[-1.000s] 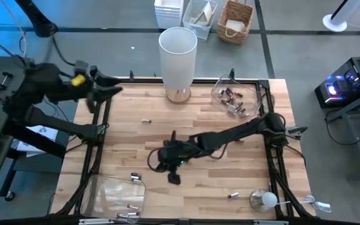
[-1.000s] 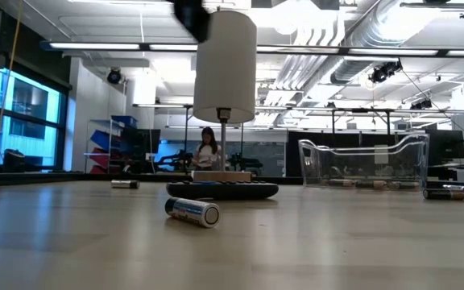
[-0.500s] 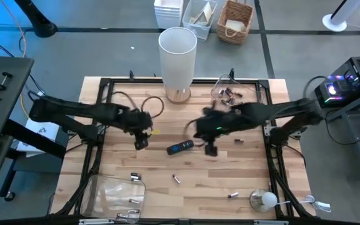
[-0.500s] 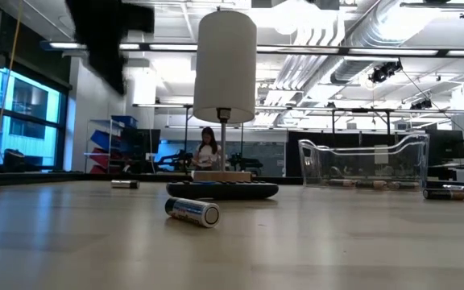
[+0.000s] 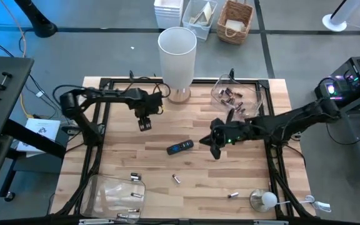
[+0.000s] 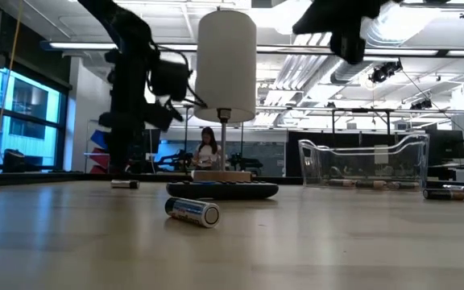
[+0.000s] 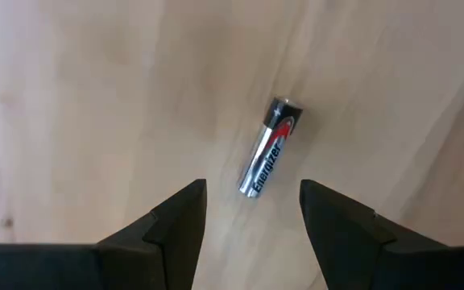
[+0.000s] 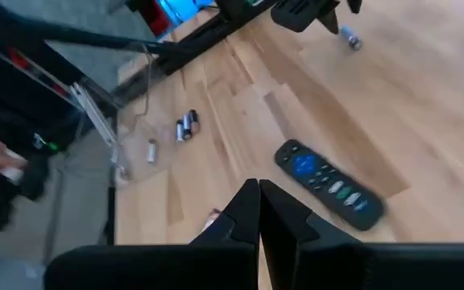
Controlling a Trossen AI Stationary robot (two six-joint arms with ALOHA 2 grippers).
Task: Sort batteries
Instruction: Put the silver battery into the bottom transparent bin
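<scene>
Over the table's 11 o'clock: left gripper point(image 5: 145, 123), fingers apart, straddling an Energizer battery point(image 7: 269, 147) lying flat on the wood
Handling: my guess is light, rigid, smooth and prone to roll; pinch across mid-body
Right gripper point(image 5: 215, 150): fingers together, empty, hanging at 3 o'clock from the remote point(image 5: 180, 147)
Other batteries: loose ones at 6 o'clock point(image 5: 175, 179) and 5 o'clock point(image 5: 233, 195)
Clear bin at 1 o'clock point(image 5: 255, 94): several batteries
Clear bin at 7 o'clock point(image 5: 95, 187): a few batteries

lamp point(image 5: 177, 59) back edge | remote point(image 5: 180, 148) centre | wicker basket point(image 5: 235, 20) beyond table
</scene>
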